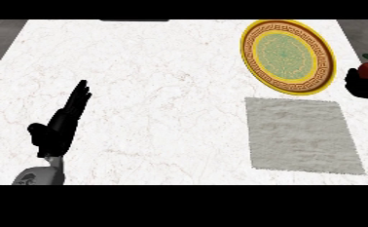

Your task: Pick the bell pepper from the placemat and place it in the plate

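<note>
Left hand (63, 123) sits nearest me, low at the left of the counter (158, 89), fingers straight and together, pointing up and away. Resting, holding nothing.

Placemat (302, 134), grey, lies at right, just below the plate (316, 82). Nothing on the mat now. Plate, gold rim with green centre, also bare.

Right hand (355, 81) shows only at the view's right edge, level with the plate's lower half. Black fingers curl round something red: the bell pepper (364, 69), I judge, with a dark green bit above it that may be the stem. Most of it is cut off by the frame edge, so I hedge on that.

Progress: pick looks done, since the pepper is off the mat and in my right hand. Carry is partway; my hand is just beside the plate's right rim, not over it. Left to do: move left over the plate, lower, open fingers.

Orientation: if the green bit is the stem, the pepper points stem toward the far side of the counter, long axis roughly along that line. Too little shows to be sure of tilt.
</note>
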